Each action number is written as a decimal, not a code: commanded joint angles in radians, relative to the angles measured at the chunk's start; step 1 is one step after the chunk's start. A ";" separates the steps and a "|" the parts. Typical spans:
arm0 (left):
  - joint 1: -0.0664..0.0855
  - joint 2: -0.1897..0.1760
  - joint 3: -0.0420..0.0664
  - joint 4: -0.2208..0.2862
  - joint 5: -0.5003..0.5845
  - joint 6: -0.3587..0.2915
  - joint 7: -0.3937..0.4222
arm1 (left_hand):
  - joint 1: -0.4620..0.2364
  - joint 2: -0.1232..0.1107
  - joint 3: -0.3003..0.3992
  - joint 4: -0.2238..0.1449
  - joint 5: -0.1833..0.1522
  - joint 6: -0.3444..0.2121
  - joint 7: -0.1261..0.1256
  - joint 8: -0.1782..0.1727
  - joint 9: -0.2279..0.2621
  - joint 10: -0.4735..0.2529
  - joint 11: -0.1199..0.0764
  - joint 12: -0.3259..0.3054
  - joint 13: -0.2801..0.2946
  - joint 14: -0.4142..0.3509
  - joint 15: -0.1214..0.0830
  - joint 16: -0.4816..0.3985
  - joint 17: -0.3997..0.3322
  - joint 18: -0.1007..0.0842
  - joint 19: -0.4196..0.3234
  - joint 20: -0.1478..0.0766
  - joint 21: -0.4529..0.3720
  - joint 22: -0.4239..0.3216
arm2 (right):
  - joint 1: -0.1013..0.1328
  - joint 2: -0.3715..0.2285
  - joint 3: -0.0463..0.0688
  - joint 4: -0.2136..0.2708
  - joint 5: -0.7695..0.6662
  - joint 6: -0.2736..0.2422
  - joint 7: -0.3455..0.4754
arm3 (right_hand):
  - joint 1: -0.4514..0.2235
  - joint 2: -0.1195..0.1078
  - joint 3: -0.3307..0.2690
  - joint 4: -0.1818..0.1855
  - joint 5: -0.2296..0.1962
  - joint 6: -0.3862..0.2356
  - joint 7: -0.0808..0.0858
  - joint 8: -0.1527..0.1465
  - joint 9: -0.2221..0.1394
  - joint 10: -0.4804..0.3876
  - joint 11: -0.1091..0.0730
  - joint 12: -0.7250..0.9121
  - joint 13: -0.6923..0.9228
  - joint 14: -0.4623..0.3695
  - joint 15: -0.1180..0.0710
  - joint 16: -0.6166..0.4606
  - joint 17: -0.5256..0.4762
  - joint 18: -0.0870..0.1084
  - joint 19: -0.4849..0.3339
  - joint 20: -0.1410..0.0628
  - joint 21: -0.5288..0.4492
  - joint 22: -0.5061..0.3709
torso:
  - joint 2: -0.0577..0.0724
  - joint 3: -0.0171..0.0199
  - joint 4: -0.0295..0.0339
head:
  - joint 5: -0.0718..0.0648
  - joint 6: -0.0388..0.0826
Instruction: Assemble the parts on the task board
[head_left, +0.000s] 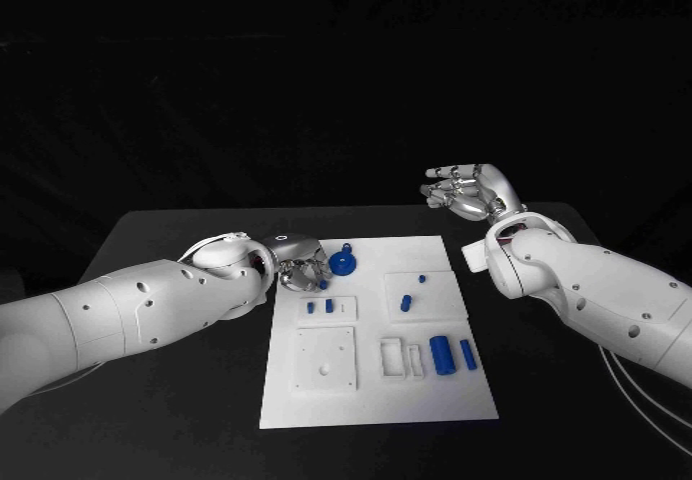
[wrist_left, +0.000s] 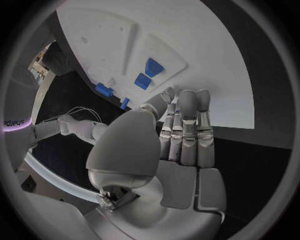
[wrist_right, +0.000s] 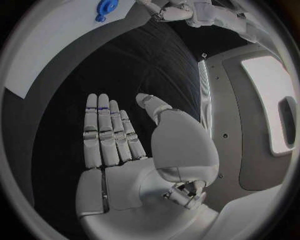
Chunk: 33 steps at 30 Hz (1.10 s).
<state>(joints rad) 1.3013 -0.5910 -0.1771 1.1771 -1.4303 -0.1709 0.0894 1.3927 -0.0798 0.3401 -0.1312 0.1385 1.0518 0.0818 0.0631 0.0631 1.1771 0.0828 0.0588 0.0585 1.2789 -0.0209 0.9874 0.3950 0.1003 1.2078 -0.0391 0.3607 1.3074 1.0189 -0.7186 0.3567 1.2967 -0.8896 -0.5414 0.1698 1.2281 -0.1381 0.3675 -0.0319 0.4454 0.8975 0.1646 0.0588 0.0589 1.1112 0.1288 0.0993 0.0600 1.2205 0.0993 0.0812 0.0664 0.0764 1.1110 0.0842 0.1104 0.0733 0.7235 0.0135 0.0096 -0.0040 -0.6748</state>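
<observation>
Left hand: the left hand (head_left: 303, 272) lies at the far-left corner of the task board (head_left: 378, 400), low over its left edge; in the left wrist view (wrist_left: 181, 145) its fingers (wrist_left: 187, 125) are straight and side by side, with nothing between them and the thumb.
Right hand: the right hand (head_left: 469, 190) is raised beyond the board's far right corner, well apart from it; in the right wrist view (wrist_right: 125, 150) the palm is flat, fingers (wrist_right: 103, 130) extended and the thumb set apart, holding nothing.
Task board: a white plate lying flat in the middle of the black table (head_left: 173, 230), long side running away from the robot.
Round part: a blue disc-shaped part (head_left: 343, 263) lies on the board's far left area, just beside the left hand's fingertips; whether they touch cannot be told.
Small parts, left: two small blue pieces (head_left: 319, 306) sit in a raised white block on the board's left half.
Small parts, centre: a slim blue piece (head_left: 407, 302) lies on a white block to the right of these.
Large parts: a blue cylinder (head_left: 441, 354) and a narrower blue bar (head_left: 467, 354) lie side by side in the near-right area of the board.
</observation>
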 joint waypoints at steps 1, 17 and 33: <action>0.000 -0.001 0.001 0.001 0.003 -0.028 0.010 | 0.001 -0.010 0.005 0.002 -0.006 -0.006 0.001 -0.001 -0.001 -0.008 0.001 -0.001 0.000 -0.002 0.008 -0.003 -0.002 0.015 0.002 0.006 -0.004 0.019 | -0.001 0.000 0.001 0.001 -0.002 0.019 0.008 | -0.007 0.004 0.000 -0.007 0.005 0.002 0.003 0.000 0.000 -0.007 0.000 -0.007 -0.001 -0.008 0.001 -0.007 -0.001 0.007 -0.005 0.003 -0.007 -0.001 | 0.001 0.0005 -0.0002 | 0.000 -0.001; 0.000 -0.024 0.003 -0.001 0.023 -0.019 0.005 | 0.013 -0.016 0.015 -0.001 0.002 0.020 0.014 -0.001 0.000 -0.012 0.003 0.000 0.000 -0.002 0.008 -0.002 -0.004 0.018 0.002 0.006 -0.003 0.022 | -0.003 -0.004 0.001 -0.006 -0.079 0.122 -0.036 | 0.001 0.020 0.003 -0.073 -0.001 0.125 -0.012 0.003 0.004 0.024 -0.013 -0.035 -0.002 0.113 -0.043 0.040 0.007 0.024 0.086 -0.043 0.072 0.030 | 0.000 0.0016 0.0000 | -0.002 0.000; 0.002 -0.068 0.045 0.005 0.334 -0.117 0.043 | 0.000 0.001 -0.005 0.017 0.011 0.023 0.042 0.001 -0.001 0.102 -0.025 0.003 0.002 -0.031 -0.005 -0.057 -0.029 -0.001 -0.034 -0.001 -0.023 0.005 | -0.004 -0.019 0.000 -0.004 -0.551 0.359 -0.166 | 0.009 0.030 0.033 -0.199 -0.077 0.238 -0.054 0.003 0.007 0.145 -0.074 -0.042 -0.001 0.262 -0.148 0.550 0.433 0.047 0.191 -0.154 0.561 0.397 | 0.000 0.0034 -0.0006 | -0.034 0.018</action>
<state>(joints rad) 1.3021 -0.6566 -0.1346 1.1755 -1.2700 -0.2227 0.0959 1.3971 -0.0841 0.3421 -0.1135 0.1461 1.0821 0.1231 0.0630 0.0633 1.2744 0.0574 0.0617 0.0594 1.2575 -0.0250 0.9399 0.3704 0.0967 1.1802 -0.0411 0.3447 1.3078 1.0160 -0.7367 0.3569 1.2890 -1.2407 -0.2839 0.0606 1.2492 -0.1071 0.3928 -0.2292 0.3761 1.1300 0.1113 0.0616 0.0650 1.2493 0.0552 0.0596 0.0592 1.4660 -0.0430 0.6110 0.4808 0.1052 1.3088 -0.0712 0.6564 0.4547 0.7234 0.0158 0.0100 -0.0312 -0.6608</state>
